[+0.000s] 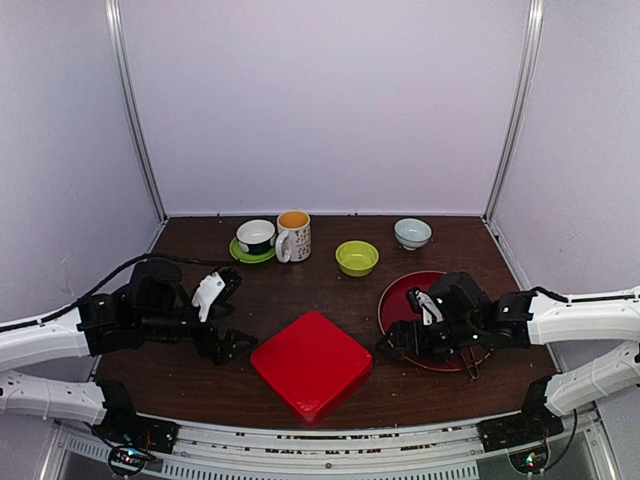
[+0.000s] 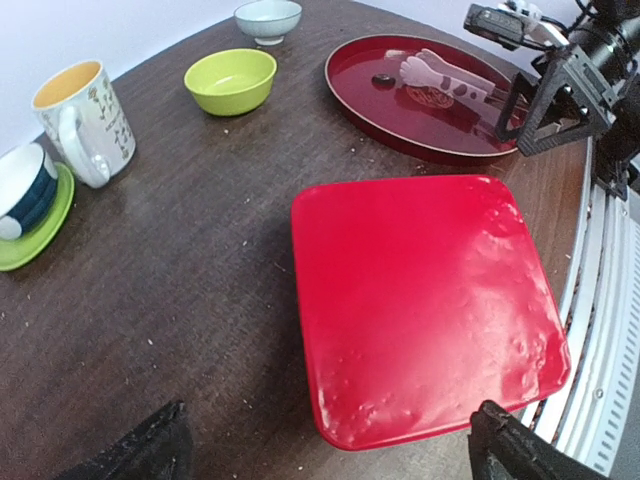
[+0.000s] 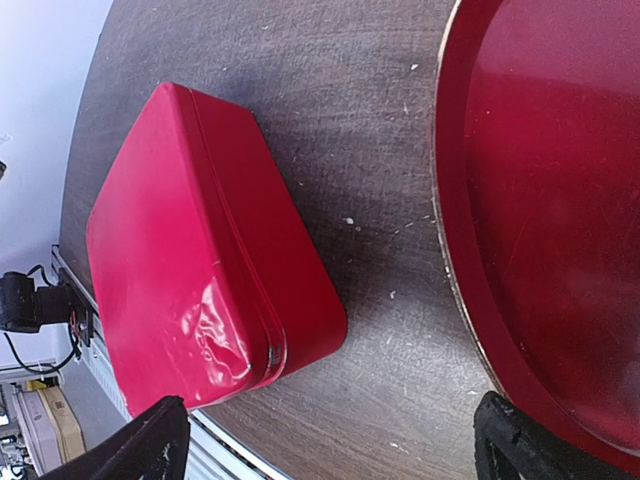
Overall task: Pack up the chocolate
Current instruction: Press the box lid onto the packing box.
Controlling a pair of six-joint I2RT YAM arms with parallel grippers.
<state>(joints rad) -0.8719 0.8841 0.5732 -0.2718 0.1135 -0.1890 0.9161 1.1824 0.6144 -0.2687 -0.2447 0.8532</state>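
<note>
A shut red square tin (image 1: 310,363) lies on the dark table, near the front and between my two arms. My left gripper (image 1: 235,315) hovers just left of it, open and empty; in the left wrist view its gripper (image 2: 335,455) frames the tin's (image 2: 420,300) near corner. My right gripper (image 1: 395,335) hangs open and empty over the left rim of a round red plate (image 1: 400,290), with the tin (image 3: 200,250) to its left. One small dark chocolate (image 2: 383,79) rests on the plate (image 2: 350,95) beside pale tongs (image 2: 445,75). No other chocolate shows.
Along the back stand a white cup on a green saucer (image 1: 256,237), a patterned mug (image 1: 293,236), a yellow-green bowl (image 1: 357,257) and a pale blue bowl (image 1: 412,233). Crumbs dot the table. A metal rail (image 1: 320,440) runs along the front edge.
</note>
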